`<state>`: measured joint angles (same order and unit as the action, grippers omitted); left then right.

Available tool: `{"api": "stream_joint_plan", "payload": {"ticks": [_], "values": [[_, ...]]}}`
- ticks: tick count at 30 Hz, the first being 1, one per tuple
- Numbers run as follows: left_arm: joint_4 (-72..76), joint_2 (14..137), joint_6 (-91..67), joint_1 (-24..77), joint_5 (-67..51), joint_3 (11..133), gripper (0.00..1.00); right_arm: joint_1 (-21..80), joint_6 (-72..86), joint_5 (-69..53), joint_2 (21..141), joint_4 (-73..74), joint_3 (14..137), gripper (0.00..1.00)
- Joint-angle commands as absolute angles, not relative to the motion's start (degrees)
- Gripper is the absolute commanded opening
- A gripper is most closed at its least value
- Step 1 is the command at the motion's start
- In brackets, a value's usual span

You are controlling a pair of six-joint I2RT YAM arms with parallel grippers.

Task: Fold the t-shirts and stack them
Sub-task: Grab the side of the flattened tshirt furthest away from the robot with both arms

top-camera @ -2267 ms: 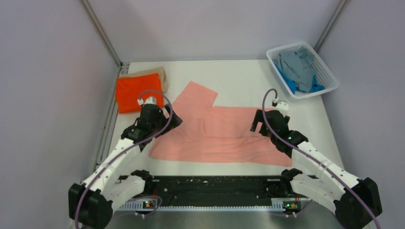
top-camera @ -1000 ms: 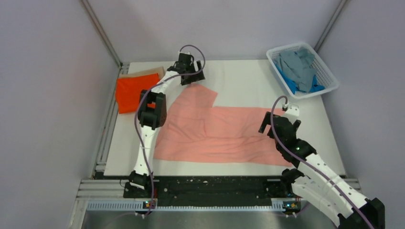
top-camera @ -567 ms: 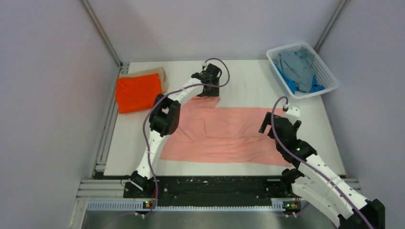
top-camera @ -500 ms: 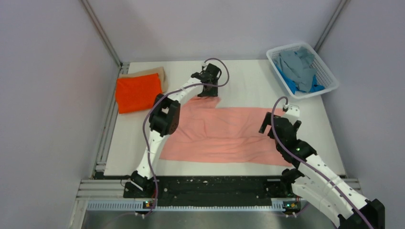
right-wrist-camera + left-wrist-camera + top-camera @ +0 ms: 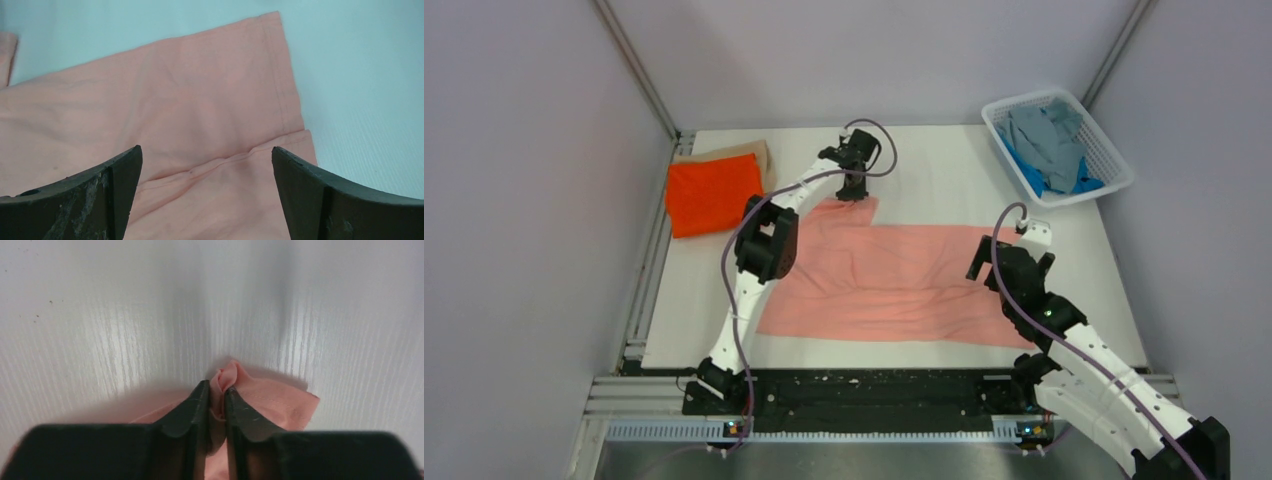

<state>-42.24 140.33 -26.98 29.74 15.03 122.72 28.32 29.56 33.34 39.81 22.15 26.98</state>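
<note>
In the lower right of the top view, the right gripper (image 5: 205,152) hangs over the right end of the salmon pink t-shirt (image 5: 894,280). Its jaws are spread wide and hold nothing. Its wrist view shows the stitched end edge and a doubled layer of cloth below it, but whether the fingers touch the cloth I cannot tell.

The shirt lies flat across the middle of the table (image 5: 934,160), with its long axis running left to right in the frame. One sleeve flap juts from its far edge, left of centre.

At that flap, the left arm is stretched far out. The left gripper (image 5: 216,390) is clamped on a small pinch of the sleeve's tip, and the cloth puckers up between the two closed fingers.

So the sleeve lies beyond the shirt body, and the body lies toward the bottom of the frame from the left gripper. To my eye, the fold calls for drawing the sleeve down-frame onto the body. The left arm already holds the sleeve, and the right arm is nearer the other end.

Farther back at upper left, a folded orange t-shirt (image 5: 712,195) rests on a tan t-shirt (image 5: 744,152). At upper right, the white basket (image 5: 1112,160) holds a grey t-shirt (image 5: 1044,135) and a blue t-shirt (image 5: 1029,175) in a heap.
</note>
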Motion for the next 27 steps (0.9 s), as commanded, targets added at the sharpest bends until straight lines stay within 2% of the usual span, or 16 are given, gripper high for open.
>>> {"api": "stream_joint_plan", "payload": {"ticks": [1,3,7,17,20,24,27], "values": [[-41.29,141.23,-23.75,27.15,13.63,124.72,0.14,28.02,29.06,34.05,39.37,21.23,27.42,0.98],[-40.93,141.52,-22.93,26.6,11.7,124.88,0.05,27.94,29.11,34.1,39.45,21.27,27.38,0.98],[-40.57,141.64,-21.26,25.88,11.68,125.33,0.0,27.98,29.01,34.49,39.98,21.22,27.55,0.98],[-36.54,137.79,-16.7,24.27,11.13,124.33,0.0,27.69,31.62,37.63,42.97,21.52,29.22,0.98],[-35.2,137.99,-17.2,23.73,9.6,124.31,0.0,23.33,33.27,35.95,48.36,20.22,32.96,0.98],[-34.9,137.32,-18.2,22.45,8.71,122.31,0.0,17.38,33.06,26.62,56.79,17.26,38.4,0.98],[-33.85,136.01,-18.22,21.46,11.04,119.56,0.0,14.93,32.17,27.28,63.78,17.09,43.22,0.98]]}}
